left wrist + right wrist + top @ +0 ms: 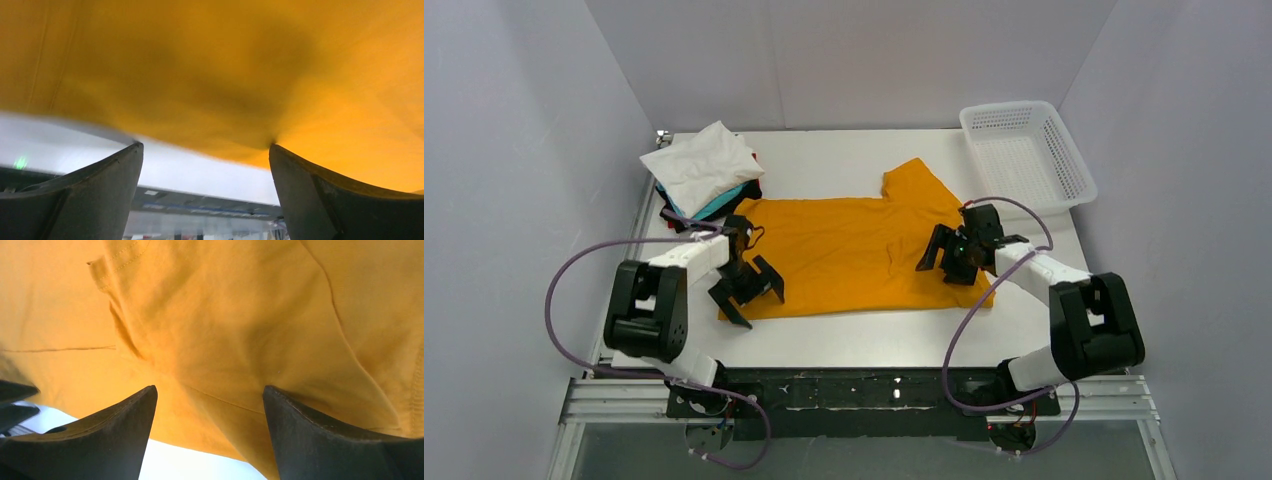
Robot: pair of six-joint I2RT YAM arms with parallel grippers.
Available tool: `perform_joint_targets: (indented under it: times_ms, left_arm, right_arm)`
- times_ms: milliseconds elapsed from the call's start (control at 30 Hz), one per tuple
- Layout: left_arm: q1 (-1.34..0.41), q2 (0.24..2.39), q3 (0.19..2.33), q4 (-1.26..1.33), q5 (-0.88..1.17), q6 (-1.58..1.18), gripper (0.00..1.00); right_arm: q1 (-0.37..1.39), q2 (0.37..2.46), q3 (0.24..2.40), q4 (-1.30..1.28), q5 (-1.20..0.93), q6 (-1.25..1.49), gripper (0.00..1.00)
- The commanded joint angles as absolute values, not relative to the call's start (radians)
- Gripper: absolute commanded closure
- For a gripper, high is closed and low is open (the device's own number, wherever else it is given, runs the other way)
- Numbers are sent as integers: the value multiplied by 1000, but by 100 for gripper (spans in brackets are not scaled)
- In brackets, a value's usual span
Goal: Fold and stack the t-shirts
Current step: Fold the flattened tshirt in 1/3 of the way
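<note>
An orange-yellow t-shirt [844,250] lies spread across the middle of the table, one sleeve pointing toward the back. My left gripper [754,290] stands open at the shirt's near left corner. In the left wrist view the cloth [210,65] fills the space above the open gripper [205,146], with nothing between its fingers. My right gripper [942,268] is open over the shirt's right side. In the right wrist view the orange cloth [225,315] lies just beyond the open gripper [209,388]. At the back left sits a stack of folded t-shirts, a white one [704,165] on top and teal [724,205] below.
A white mesh basket [1009,108] stands at the back right corner. The white table [844,340] shows bare along its near edge, in front of the shirt. Grey walls close in the left, right and back sides.
</note>
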State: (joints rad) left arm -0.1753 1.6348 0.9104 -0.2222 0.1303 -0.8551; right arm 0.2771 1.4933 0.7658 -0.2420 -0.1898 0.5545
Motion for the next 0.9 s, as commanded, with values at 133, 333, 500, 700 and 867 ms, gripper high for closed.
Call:
perform_joint_targets:
  times_ms: [133, 333, 500, 700, 867]
  left_arm:
    - [-232, 1326, 544, -377, 125, -957, 2]
    - [-249, 1203, 493, -409, 134, -983, 2]
    - [-262, 1097, 589, -476, 120, -952, 2]
    - [-261, 1147, 816, -429, 40, -850, 2]
    - [-258, 1400, 904, -223, 26, -817, 2]
  right_arm:
    - [290, 1255, 534, -543, -219, 641, 14]
    - [308, 1063, 580, -714, -168, 644, 14]
    - [309, 1034, 627, -749, -82, 609, 13]
    - [309, 973, 731, -588, -130, 547, 12]
    - [347, 932, 624, -225, -202, 473, 12]
